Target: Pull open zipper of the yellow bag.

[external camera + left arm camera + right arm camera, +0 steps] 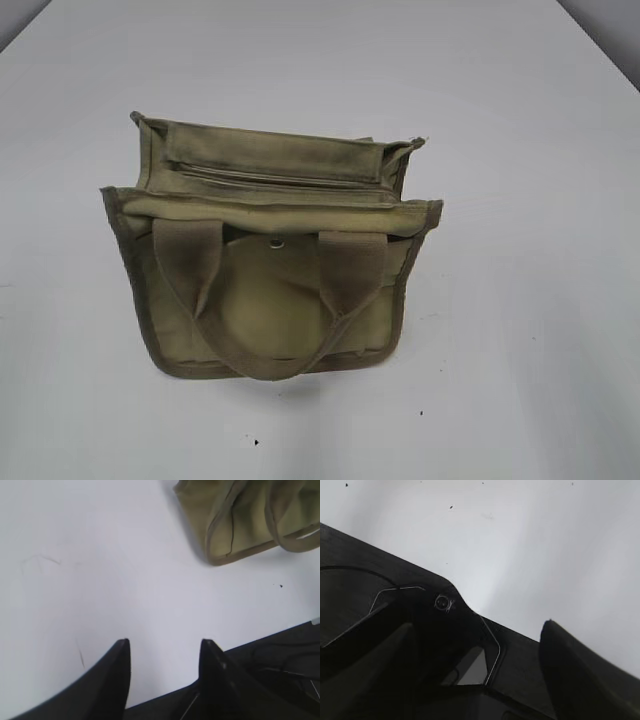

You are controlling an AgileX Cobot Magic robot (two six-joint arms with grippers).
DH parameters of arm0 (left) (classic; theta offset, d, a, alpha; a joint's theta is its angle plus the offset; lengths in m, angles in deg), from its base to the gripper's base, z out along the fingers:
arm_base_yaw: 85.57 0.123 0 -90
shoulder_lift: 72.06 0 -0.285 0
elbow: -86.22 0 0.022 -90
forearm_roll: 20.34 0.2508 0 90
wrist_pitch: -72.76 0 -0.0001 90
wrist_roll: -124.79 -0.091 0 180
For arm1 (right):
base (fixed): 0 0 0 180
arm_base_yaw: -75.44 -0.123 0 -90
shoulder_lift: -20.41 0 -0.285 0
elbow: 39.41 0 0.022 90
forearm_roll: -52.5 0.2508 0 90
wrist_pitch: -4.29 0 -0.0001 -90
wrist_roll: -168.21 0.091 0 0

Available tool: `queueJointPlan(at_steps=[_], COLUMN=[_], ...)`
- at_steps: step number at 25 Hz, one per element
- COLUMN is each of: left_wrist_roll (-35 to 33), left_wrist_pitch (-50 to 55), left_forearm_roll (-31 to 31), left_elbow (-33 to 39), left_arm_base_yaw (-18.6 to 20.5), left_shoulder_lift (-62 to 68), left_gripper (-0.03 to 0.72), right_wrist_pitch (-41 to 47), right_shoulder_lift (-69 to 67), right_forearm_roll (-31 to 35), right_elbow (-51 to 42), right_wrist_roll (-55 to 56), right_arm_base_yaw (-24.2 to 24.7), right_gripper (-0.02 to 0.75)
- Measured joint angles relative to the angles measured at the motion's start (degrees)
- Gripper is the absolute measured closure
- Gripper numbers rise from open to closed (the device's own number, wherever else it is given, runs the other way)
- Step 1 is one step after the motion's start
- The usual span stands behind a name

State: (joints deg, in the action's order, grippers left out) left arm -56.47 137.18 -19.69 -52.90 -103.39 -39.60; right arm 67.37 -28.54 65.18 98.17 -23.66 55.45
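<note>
White table [520, 300], matte and evenly lit, faintly speckled with a few dark flecks; darker grey strips at the far corners in the exterior view.

Left tool [165, 652] seen from its wrist camera hovering low over bare table near the front edge, two black fingers [117, 672] standing apart with white surface showing between them, nothing gripped; dark floor and cabling past the table edge at lower right of that view.

Right tool [475, 680] likewise spread wide, one dark finger at each side of its wrist view, nothing between them; below, a black frame piece with a round fastener, and white table beyond.

Neither tool visible in the exterior view.

Yellow bag [270, 300] standing near the middle of the table, well apart from both tools; only its lower corner [220, 540] caught at the top of the left wrist view. Zipper [280, 180] running across the top panel from left to right; whether closed or parted not clear, pull tab too small to make out. One looped webbing handle [270, 310] drooping over the near face; small metal snap [277, 242] between its ends.
</note>
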Motion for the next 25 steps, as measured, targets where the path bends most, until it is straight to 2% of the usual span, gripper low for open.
queueJointPlan(at_steps=[3,10,14,25], left_wrist_roll=[0.1,0.2,0.2,0.2], left_wrist_pitch=[0.0,-1.5,-3.1,-3.5], left_forearm_roll=[0.0,0.4,0.5,0.5], left_elbow=[4.1,5.5,6.7,6.7], left_arm_base_yaw=[0.0,0.0,0.0,0.0], left_shoulder_lift=[-9.6,-24.0,-25.0,-25.0], left_gripper=[0.337,0.337,0.337,0.337], right_wrist_pitch=[0.2,0.2,-0.1,-0.2], right_shoulder_lift=[8.7,25.8,29.8,30.1], right_forearm_roll=[-1.4,-4.4,-4.8,-4.7], right_elbow=[-3.5,-6.3,-6.9,-7.0], right_wrist_roll=[0.1,0.2,0.2,0.2], right_arm_base_yaw=[0.0,0.0,0.0,0.0], right_gripper=[0.154,0.154,0.153,0.162])
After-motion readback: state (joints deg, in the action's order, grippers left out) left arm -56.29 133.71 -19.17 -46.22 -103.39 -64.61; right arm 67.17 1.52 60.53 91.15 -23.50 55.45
